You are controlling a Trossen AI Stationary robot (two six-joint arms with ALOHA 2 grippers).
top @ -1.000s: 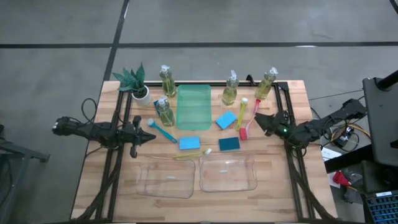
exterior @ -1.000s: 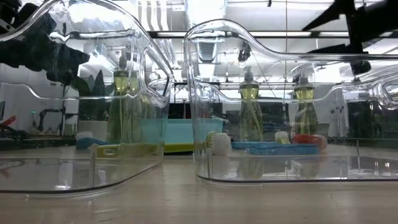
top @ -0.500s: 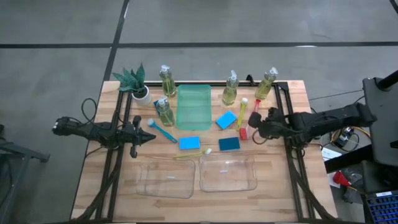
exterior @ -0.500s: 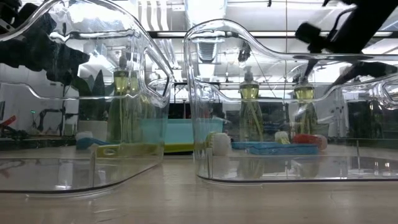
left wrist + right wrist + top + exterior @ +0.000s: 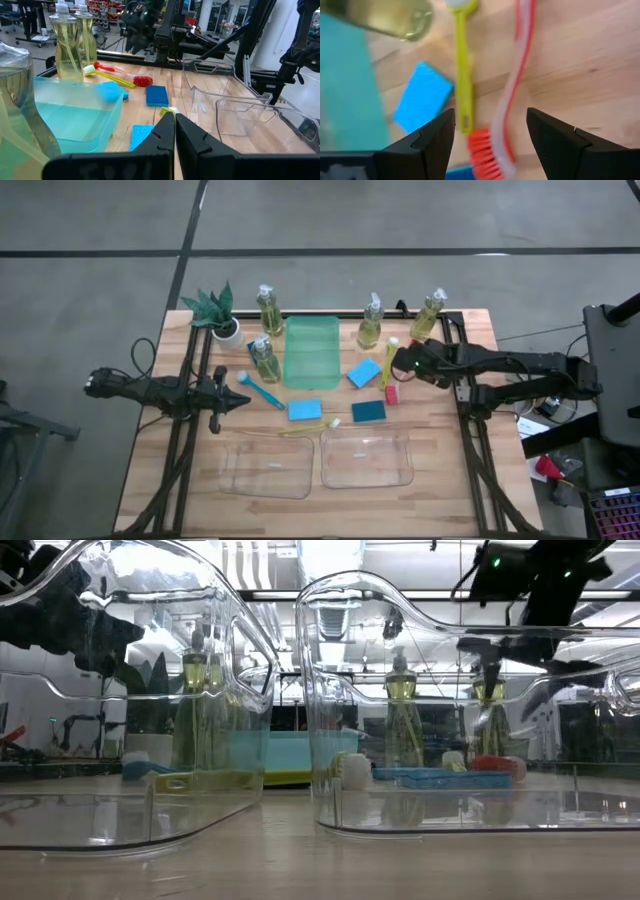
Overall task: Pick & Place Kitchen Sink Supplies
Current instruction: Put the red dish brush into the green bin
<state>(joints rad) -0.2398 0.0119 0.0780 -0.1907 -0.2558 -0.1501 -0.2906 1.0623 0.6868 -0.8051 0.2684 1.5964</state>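
Note:
My right gripper (image 5: 398, 366) is open and hovers above the red brush (image 5: 397, 380) and the yellow-handled brush (image 5: 388, 360). In the right wrist view its fingers (image 5: 560, 142) stand on either side of the red brush's bristle end (image 5: 487, 150) without touching it. A blue sponge (image 5: 422, 97) lies beside the yellow brush (image 5: 462, 75). The other sponges (image 5: 304, 410) (image 5: 368, 411), the blue brush (image 5: 258, 388) and the bottles (image 5: 264, 360) (image 5: 370, 322) rest on the table. My left gripper (image 5: 243, 399) waits shut near the table's left side.
The green tray (image 5: 311, 352) lies mid-table and the potted plant (image 5: 215, 310) stands at the far left. Two clear bins (image 5: 268, 468) (image 5: 366, 457) sit near the near edge. A thin yellow brush (image 5: 305, 428) lies between sponges and bins. Bottles (image 5: 268, 308) (image 5: 428, 315) stand along the far edge.
My right arm has reached from the table's right edge toward the left and slightly toward the far edge, bringing its gripper over the red and yellow brushes. Nothing on the table has moved.

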